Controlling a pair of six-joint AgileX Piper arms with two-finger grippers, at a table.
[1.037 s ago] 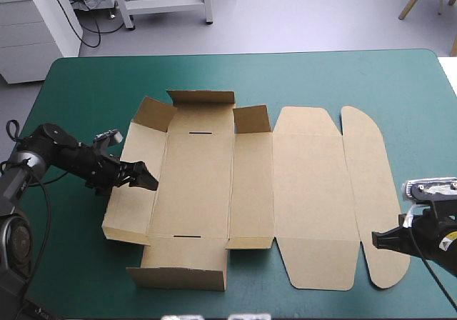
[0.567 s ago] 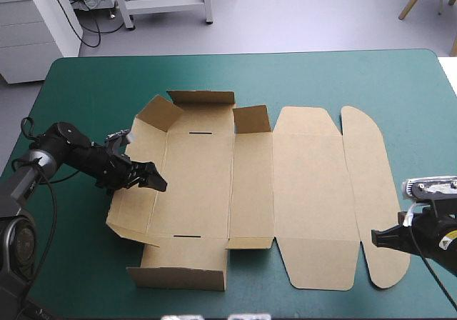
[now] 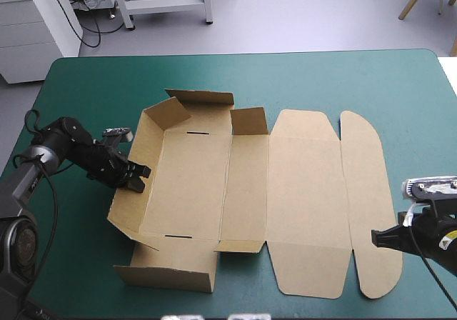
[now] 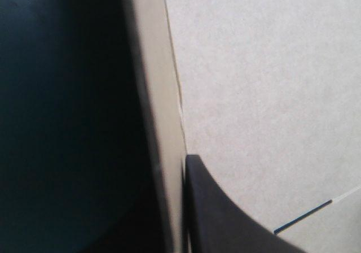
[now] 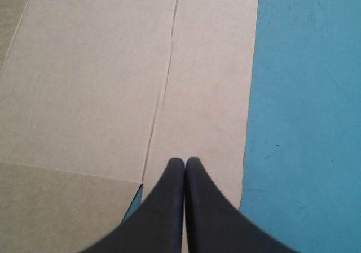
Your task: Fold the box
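The brown box [image 3: 193, 184] lies open mid-table, its lid panels [image 3: 307, 198] flat toward the right. The left wall [image 3: 127, 191] stands tilted up, and the far flap [image 3: 198, 97] and near wall [image 3: 168, 277] are raised too. My left gripper [image 3: 136, 178] is shut on the left wall; in the left wrist view the board's edge [image 4: 163, 151] runs between the fingers of that gripper [image 4: 183, 162]. My right gripper [image 3: 377, 238] is shut, with nothing held, at the rounded end flap [image 3: 371, 191]. In the right wrist view that gripper [image 5: 185, 162] sits over the board [image 5: 113, 83] beside its edge.
Teal-green cover [image 3: 321, 77] shows between the box and the table's far edge. A wider strip of cover [image 3: 71, 213] lies left of the box, under my left arm. The near wall stands close to the table's front edge.
My left gripper has shut on the left wall, which now stands steeper. The whole box has slid a little to the left and toward the front. The right arm has not moved.
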